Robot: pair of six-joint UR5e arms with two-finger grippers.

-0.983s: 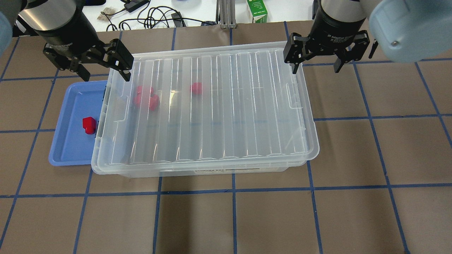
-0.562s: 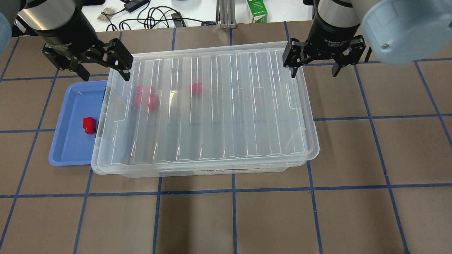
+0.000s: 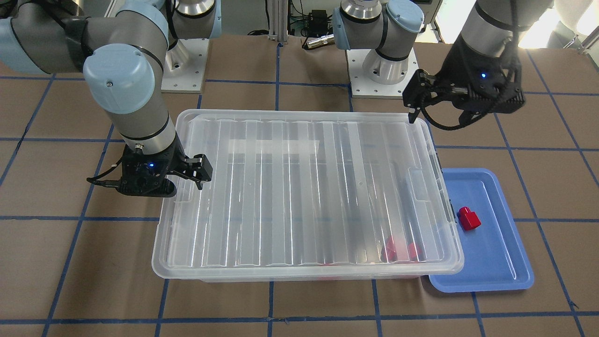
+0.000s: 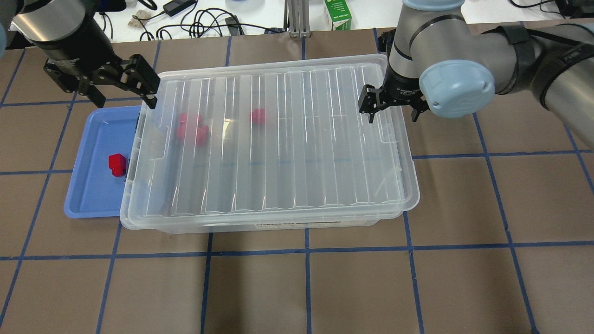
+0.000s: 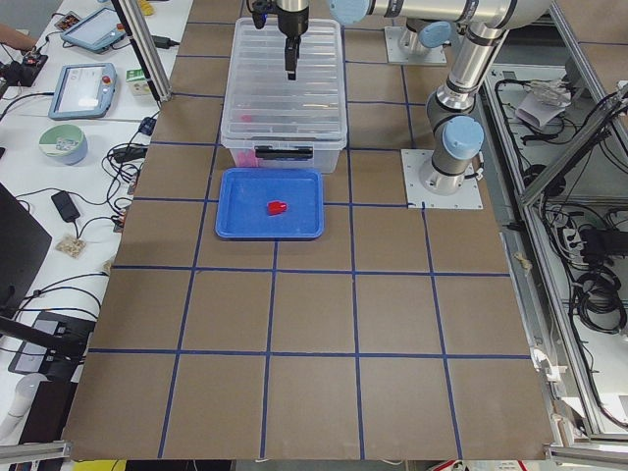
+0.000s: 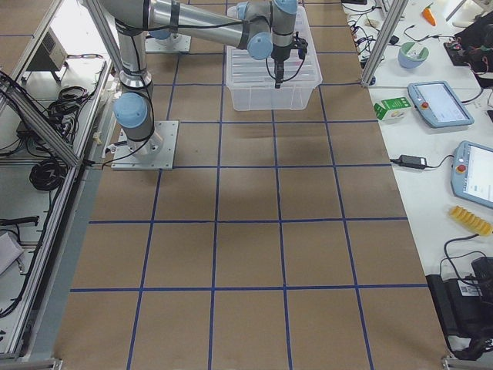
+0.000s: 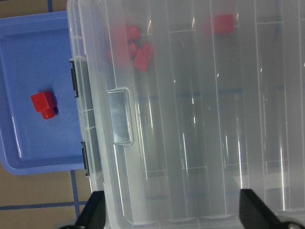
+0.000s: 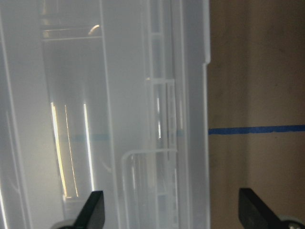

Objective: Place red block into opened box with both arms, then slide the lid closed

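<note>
One red block (image 4: 117, 164) lies in the blue tray (image 4: 93, 199), left of the box (image 4: 278, 227); it shows too as the red block (image 7: 44, 105) in the left wrist view. The ribbed clear lid (image 4: 278, 144) lies flat over the box. Through it show three blurred red blocks (image 4: 192, 129), two of them bunched. My left gripper (image 4: 123, 93) is open above the lid's far left corner. My right gripper (image 4: 392, 117) is open, its fingers straddling the lid's right rim by the handle recess (image 8: 152, 186). Neither holds anything.
The blue tray lies beside the box's left end. Behind the table's far edge are a green carton (image 4: 338, 14) and cables (image 4: 204, 23). Brown table with blue tape lines (image 4: 306, 287) spreads in front of and right of the box.
My right gripper has swung nearer and lower, from beyond the lid's far right corner to straddling its right rim. My left gripper drifted slightly left. Lid and blocks have not moved.
</note>
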